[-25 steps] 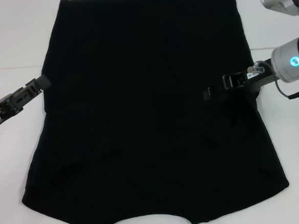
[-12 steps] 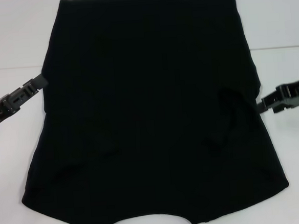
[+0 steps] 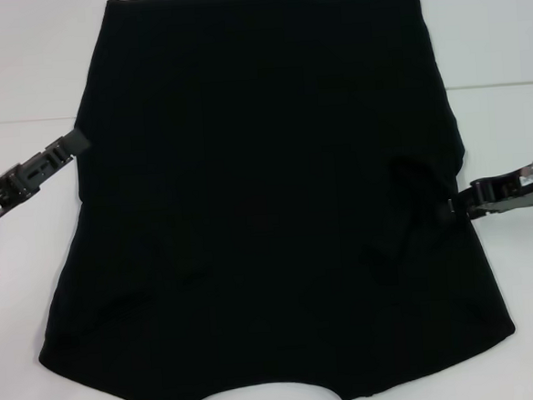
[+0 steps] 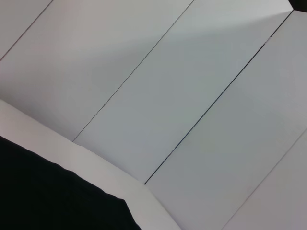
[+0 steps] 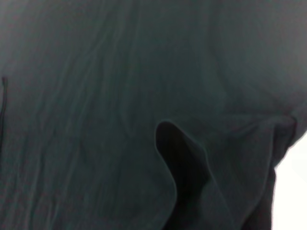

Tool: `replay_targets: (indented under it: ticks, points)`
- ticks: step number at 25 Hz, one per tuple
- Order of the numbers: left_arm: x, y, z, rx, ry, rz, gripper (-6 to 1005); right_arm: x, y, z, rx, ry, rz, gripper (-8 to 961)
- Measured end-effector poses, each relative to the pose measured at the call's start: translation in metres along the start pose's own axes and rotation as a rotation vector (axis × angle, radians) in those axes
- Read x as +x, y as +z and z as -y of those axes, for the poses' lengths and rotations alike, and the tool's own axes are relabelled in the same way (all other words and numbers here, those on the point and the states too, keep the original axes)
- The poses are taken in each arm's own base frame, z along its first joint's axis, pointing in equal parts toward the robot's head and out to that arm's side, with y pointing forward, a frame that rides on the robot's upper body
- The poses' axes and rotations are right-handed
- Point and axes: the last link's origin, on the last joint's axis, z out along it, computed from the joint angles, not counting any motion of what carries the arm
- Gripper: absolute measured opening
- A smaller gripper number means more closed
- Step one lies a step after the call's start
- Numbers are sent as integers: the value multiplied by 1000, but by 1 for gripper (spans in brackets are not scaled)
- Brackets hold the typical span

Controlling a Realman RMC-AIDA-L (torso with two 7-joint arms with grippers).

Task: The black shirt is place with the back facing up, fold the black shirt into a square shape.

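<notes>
Two claws at black shirt (image 3: pixel 266 200) edges: left claw (image 3: pixel 77 140), right claw (image 3: pixel 459 207); finger state unclear; no lettering visible.

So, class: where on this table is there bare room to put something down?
Bare table lies left of the shirt behind the left tool, and right of it behind the right tool. The middle is covered.

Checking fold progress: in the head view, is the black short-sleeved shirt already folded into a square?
No, the black short-sleeved shirt lies spread over the white table, wider at the near end, with both sleeves tucked in.
</notes>
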Motion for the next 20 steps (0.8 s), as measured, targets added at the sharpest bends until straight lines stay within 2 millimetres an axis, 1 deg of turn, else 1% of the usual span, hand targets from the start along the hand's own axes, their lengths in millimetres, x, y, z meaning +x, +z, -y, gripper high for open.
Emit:
replay_targets:
  ticks: [6, 9, 13, 15, 17, 20]
  points:
    - [-1, 0, 0, -1, -10, -1, 528, -2, 25, -11, 27, -17, 45, 507]
    - [-1, 0, 0, -1, -10, -2, 527, -10, 32, -17, 32, -23, 105, 507]
    - [-1, 0, 0, -3, -10, -1, 526, -32, 26, -31, -27, -30, 232, 507]
    - [-2, 0, -1, -11, -11, 0, 525, -39, 22, -37, -67, -29, 258, 506]
    - [-2, -3, -2, -16, -23, 13, 525, -42, 18, -41, -95, -32, 246, 506]
    - [-5, -15, -1, 0, -71, 83, 524, -40, 9, -38, -123, -12, 199, 506]
